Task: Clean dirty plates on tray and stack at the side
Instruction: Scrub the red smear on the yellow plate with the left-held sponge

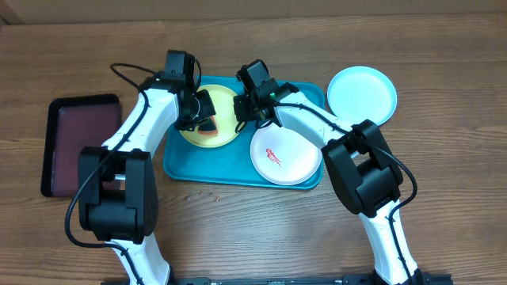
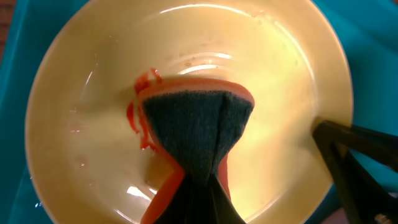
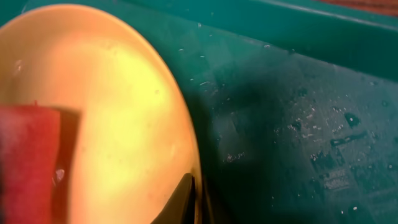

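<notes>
Left tool (image 1: pixel 198 117) is closed on a folded sponge (image 2: pixel 196 124), orange on one face and dark on the other, and the sponge is pressed against the inside of the yellow-green plate (image 2: pixel 267 74). Just beside the sponge's edge, a red smear (image 2: pixel 138 115) is seen on this plate. The right tool (image 1: pixel 252 107) is placed at the rim of the same plate. Its fingers (image 2: pixel 329 134) are closed on the rim, as far as can be judged from the wrist views.

The yellow-green plate is found in the far left part of the tray (image 1: pixel 206 166), and small drops are seen on the teal floor next to it. The white plate (image 1: pixel 297 146) is laid flat in the near right part of the tray, with a red mark (image 1: pixel 273 156) near its middle. The pale blue plate (image 1: pixel 362 93) is set outside the tray on the counter (image 1: pixel 444 198), just beside the tray's far right corner. A dark maroon tray (image 1: pixel 79 142) is seen on the counter to the left, apart from the teal one.
</notes>
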You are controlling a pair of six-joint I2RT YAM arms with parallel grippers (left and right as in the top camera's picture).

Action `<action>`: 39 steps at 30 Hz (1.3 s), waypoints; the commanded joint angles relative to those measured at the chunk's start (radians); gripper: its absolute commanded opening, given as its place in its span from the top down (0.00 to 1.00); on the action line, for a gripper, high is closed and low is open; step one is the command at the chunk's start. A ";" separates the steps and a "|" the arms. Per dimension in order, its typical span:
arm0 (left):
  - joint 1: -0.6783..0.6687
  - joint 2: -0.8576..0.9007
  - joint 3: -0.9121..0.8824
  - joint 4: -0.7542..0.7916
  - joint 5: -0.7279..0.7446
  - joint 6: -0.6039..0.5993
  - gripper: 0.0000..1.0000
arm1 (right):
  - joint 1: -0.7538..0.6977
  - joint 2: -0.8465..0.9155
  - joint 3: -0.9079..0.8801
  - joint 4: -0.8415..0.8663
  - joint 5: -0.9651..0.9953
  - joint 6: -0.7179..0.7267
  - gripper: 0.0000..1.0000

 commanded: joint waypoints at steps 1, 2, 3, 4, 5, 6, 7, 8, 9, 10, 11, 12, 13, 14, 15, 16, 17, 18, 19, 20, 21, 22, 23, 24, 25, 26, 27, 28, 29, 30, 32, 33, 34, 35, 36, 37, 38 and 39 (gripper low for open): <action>-0.008 0.009 -0.039 0.050 -0.003 -0.021 0.96 | 0.005 0.018 -0.009 -0.028 0.001 0.026 0.96; -0.008 0.009 -0.047 0.063 -0.003 -0.021 0.96 | 0.005 0.018 -0.009 -0.035 -0.008 0.026 0.96; -0.008 0.009 -0.051 0.074 -0.003 -0.021 0.96 | 0.005 0.018 -0.009 -0.038 -0.020 0.025 0.96; -0.009 0.009 -0.058 0.090 -0.003 -0.027 0.96 | 0.007 0.018 -0.009 -0.040 -0.041 0.022 0.96; -0.009 0.009 -0.060 0.095 -0.002 -0.036 0.96 | 0.010 0.018 -0.009 -0.042 -0.043 0.021 0.96; -0.009 0.009 -0.060 0.100 -0.002 -0.040 0.96 | 0.014 0.018 -0.009 -0.043 -0.043 0.017 0.96; -0.010 0.009 -0.060 0.103 0.002 -0.040 0.96 | 0.017 0.018 -0.009 -0.042 -0.043 0.017 0.96; -0.010 0.009 -0.060 0.107 0.012 -0.040 0.96 | 0.021 0.018 -0.009 -0.042 -0.042 0.016 0.96; -0.010 0.009 -0.060 0.111 0.029 -0.040 0.96 | 0.026 0.018 -0.009 -0.042 -0.042 0.008 0.96; -0.011 0.009 -0.060 0.115 0.043 -0.039 0.96 | 0.030 0.018 -0.009 -0.042 -0.042 -0.006 0.96; -0.014 0.009 -0.060 0.119 0.051 -0.039 0.96 | 0.035 0.018 -0.008 -0.042 -0.040 -0.013 0.96; -0.018 0.009 -0.060 0.122 0.051 -0.039 0.96 | 0.039 0.018 -0.008 -0.042 -0.038 -0.013 0.96; -0.021 0.009 -0.060 0.126 0.051 -0.034 0.96 | 0.043 0.018 -0.008 -0.042 -0.035 -0.013 0.96; -0.026 0.009 -0.060 0.128 0.051 -0.032 0.96 | 0.044 0.018 -0.008 -0.042 -0.035 -0.012 0.96; -0.031 0.009 -0.060 0.128 0.050 -0.031 0.96 | 0.045 0.018 -0.008 -0.042 -0.035 -0.010 0.96; -0.035 0.009 -0.060 0.127 0.050 -0.031 0.96 | 0.045 0.018 -0.008 -0.042 -0.035 -0.008 0.96; -0.039 0.009 -0.060 0.126 0.050 -0.031 0.96 | 0.045 0.018 -0.008 -0.042 -0.035 -0.008 0.96; -0.042 0.009 -0.061 0.126 0.050 -0.029 0.96 | 0.045 0.018 -0.008 -0.042 -0.035 -0.008 0.96; -0.043 0.009 -0.062 0.126 0.046 -0.026 0.96 | 0.045 0.018 -0.008 -0.043 -0.035 -0.008 0.96; -0.045 0.009 -0.063 0.126 0.038 -0.024 0.96 | 0.043 0.018 -0.008 -0.043 -0.035 -0.008 0.96; -0.046 0.009 -0.064 0.125 0.026 -0.024 0.96 | 0.043 0.018 -0.008 -0.046 -0.035 -0.008 0.96; -0.046 0.009 -0.065 0.121 0.010 -0.024 0.96 | 0.043 0.018 -0.008 -0.048 -0.035 -0.008 0.96; -0.046 0.009 -0.065 0.115 -0.006 -0.024 0.96 | 0.043 0.018 -0.008 -0.050 -0.035 -0.008 0.96; -0.045 0.009 -0.065 0.106 -0.026 -0.024 0.96 | 0.043 0.018 -0.008 -0.052 -0.035 -0.008 0.96; -0.045 0.009 -0.065 0.095 -0.051 -0.024 0.96 | 0.043 0.018 -0.008 -0.054 -0.035 -0.009 0.96; -0.044 0.009 -0.065 0.084 -0.077 -0.024 0.96 | 0.043 0.018 -0.008 -0.054 -0.035 -0.009 0.96; -0.044 0.009 -0.065 0.074 -0.096 -0.024 0.96 | 0.043 0.018 -0.008 -0.054 -0.035 -0.009 0.96; -0.044 0.009 -0.066 0.064 -0.115 -0.016 0.96 | 0.043 0.018 -0.008 -0.054 -0.035 -0.009 0.96; -0.044 0.009 -0.069 0.061 -0.126 -0.004 0.96 | 0.043 0.018 -0.008 -0.054 -0.035 -0.009 0.96; -0.044 0.009 -0.074 0.061 -0.132 0.012 0.96 | 0.043 0.018 -0.008 -0.054 -0.035 -0.009 0.96; -0.044 0.009 -0.089 0.061 -0.152 0.029 0.96 | 0.043 0.018 -0.008 -0.054 -0.035 -0.009 0.96; -0.044 0.009 -0.096 0.061 -0.171 0.035 0.96 | 0.043 0.018 -0.008 -0.055 -0.035 -0.009 0.96; -0.044 0.009 -0.100 0.056 -0.201 0.040 0.96 | 0.043 0.018 -0.008 -0.058 -0.035 -0.009 0.96; -0.044 0.009 -0.103 0.050 -0.232 0.041 0.96 | 0.043 0.018 -0.008 -0.060 -0.035 -0.009 0.96; -0.044 0.009 -0.103 0.039 -0.282 0.041 0.96 | 0.043 0.018 -0.008 -0.061 -0.035 -0.009 0.96; -0.043 0.009 -0.103 0.034 -0.312 0.044 0.96 | 0.043 0.018 -0.008 -0.064 -0.035 -0.009 0.96; -0.041 0.009 -0.102 0.027 -0.343 0.044 0.96 | 0.043 0.018 -0.008 -0.066 -0.035 -0.009 0.96; -0.037 0.009 -0.101 0.022 -0.360 0.048 0.96 | 0.043 0.018 -0.008 -0.067 -0.035 -0.009 0.96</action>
